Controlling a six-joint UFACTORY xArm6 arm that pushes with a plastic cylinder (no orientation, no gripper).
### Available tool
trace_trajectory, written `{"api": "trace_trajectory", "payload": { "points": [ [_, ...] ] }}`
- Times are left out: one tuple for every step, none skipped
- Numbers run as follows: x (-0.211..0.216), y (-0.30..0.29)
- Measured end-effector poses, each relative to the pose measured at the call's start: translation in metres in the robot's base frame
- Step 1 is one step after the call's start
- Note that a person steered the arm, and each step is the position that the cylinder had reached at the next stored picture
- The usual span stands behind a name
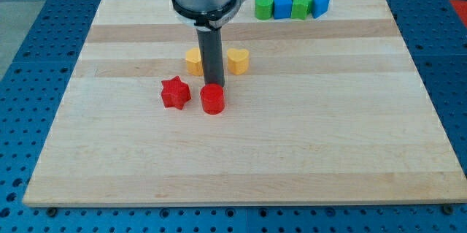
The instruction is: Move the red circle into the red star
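Observation:
The red circle (pixel 212 99) lies on the wooden board (pixel 292 145), a little left of centre. The red star (pixel 175 92) lies just to its left, with a small gap between them. My tip (pixel 213 85) stands right behind the red circle, at its top edge, and seems to touch it. The rod rises from there to the arm's head at the view's top.
Two yellow blocks sit behind the rod: one (pixel 193 61) on its left, partly hidden, and a heart-like one (pixel 238 60) on its right. At the board's top edge a row holds a green block (pixel 263 6), a blue block (pixel 282 6), a green star (pixel 300 5) and a blue block (pixel 319 4).

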State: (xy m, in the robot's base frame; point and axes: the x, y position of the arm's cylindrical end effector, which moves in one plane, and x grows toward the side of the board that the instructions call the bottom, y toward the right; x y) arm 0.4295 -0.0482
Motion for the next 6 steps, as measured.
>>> {"api": "trace_trajectory", "payload": {
  "points": [
    [-0.002,0.054],
    [0.015,0.106],
    [0.041,0.104],
    [0.043,0.066],
    [0.036,0.023],
    [0.031,-0.013]
  ]
}}
